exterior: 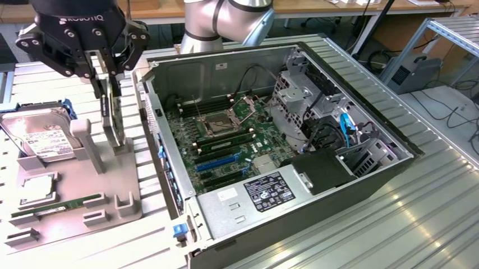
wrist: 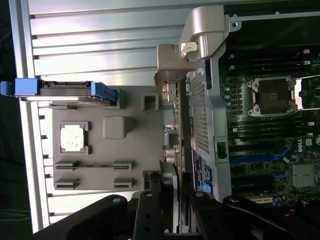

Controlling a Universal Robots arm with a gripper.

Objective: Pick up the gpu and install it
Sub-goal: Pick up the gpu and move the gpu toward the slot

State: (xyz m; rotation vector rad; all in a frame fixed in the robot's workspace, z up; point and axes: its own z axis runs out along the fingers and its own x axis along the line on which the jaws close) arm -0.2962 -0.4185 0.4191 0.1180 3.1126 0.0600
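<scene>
- At nine o'clock in the exterior view, a silver boxy hard drive (exterior: 37,140) with a white label leans in a grey moulded parts tray (exterior: 82,182) on the ribbed aluminium counter (exterior: 389,235).
- At ten o'clock, the black gripper (exterior: 109,84) reaches down with its jaws half-closed on the top edge of the gpu (exterior: 112,120), a thin green circuit card held upright in the air out of the tray's holder.
- Toward three o'clock of the tray lies the open grey metal computer case (exterior: 202,73), its green motherboard (exterior: 224,140) and blue expansion slots (exterior: 215,162) exposed.
- The pick-up step appears to be in hand and installation is not begun; the card has left its holder.
- The move ahead seemingly calls for a sideways carry toward the case that keeps the card upright and clear of the case wall.
</scene>
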